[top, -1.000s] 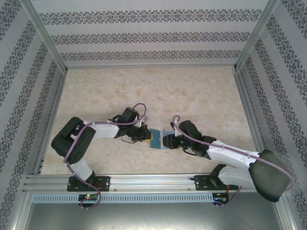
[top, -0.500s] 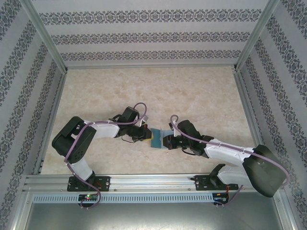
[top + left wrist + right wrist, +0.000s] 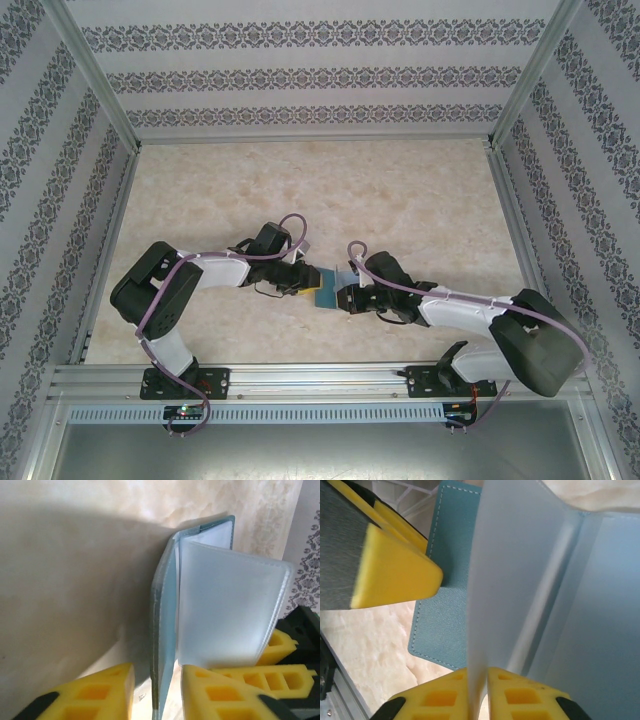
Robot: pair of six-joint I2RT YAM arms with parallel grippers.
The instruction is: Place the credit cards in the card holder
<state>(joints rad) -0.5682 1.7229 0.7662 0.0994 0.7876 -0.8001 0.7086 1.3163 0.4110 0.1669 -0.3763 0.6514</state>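
The card holder (image 3: 328, 291) is open like a book at the near middle of the marbled beige bench (image 3: 400, 190). It has a grained teal cover (image 3: 447, 580) with pale stitching and frosted, flexible plastic inside. My right fingers (image 3: 520, 695), yellow and ribbed, are parted around one sleeve (image 3: 515, 570). My left fingers (image 3: 107, 687), clamped a second ago, are now spread either side of the cover's edge.

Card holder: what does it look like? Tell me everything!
The card holder is a teal, leathery-looking wallet with pale stitching. It is open near the front of the table. Frosted plastic sleeves fan out inside. The right gripper is part open around one sleeve, and the left gripper straddles the cover, jaws open.
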